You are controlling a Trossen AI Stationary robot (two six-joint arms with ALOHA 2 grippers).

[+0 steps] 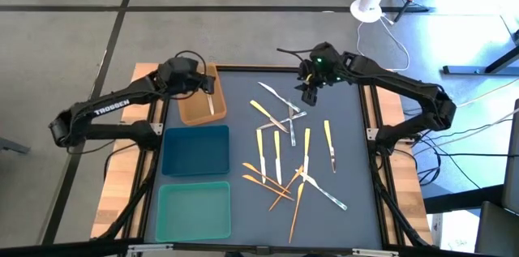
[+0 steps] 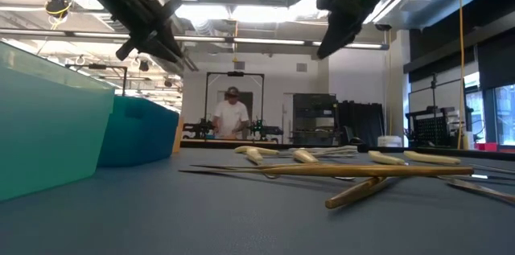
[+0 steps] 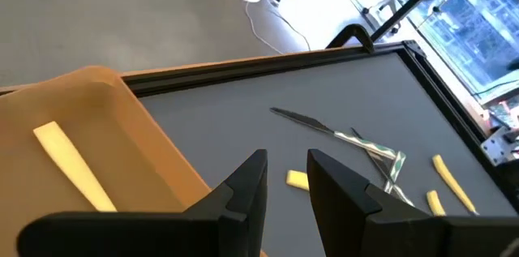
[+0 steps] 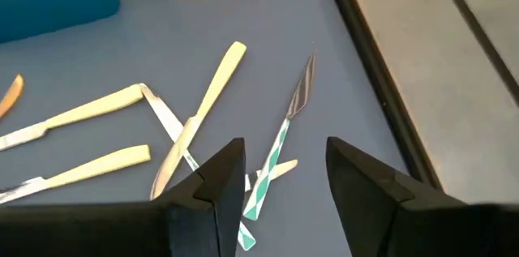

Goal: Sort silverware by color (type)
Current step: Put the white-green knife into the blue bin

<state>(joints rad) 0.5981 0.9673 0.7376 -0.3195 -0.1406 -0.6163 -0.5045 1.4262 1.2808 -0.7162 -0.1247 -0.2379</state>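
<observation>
Silverware [image 1: 288, 156] scattered right of the blue tray [image 1: 195, 150], seen from above; right gripper [image 1: 310, 88] nearer, over the far end. Right wrist: fingers apart above a green-patterned knife [image 4: 285, 131], long axis running away from them. Left gripper [image 3: 285, 196] open over the brown tray [image 3: 97, 119].

- The left arm reaches in from the table's left side, elbow bent, wrist raised above the surface.
- The left gripper [image 1: 212, 87] has its fingers [image 3: 243, 188] parted, holding nothing.
- The right arm stretches in from the right, its wrist high.
- The right gripper [image 1: 309, 95] hangs fingers apart, empty.
</observation>
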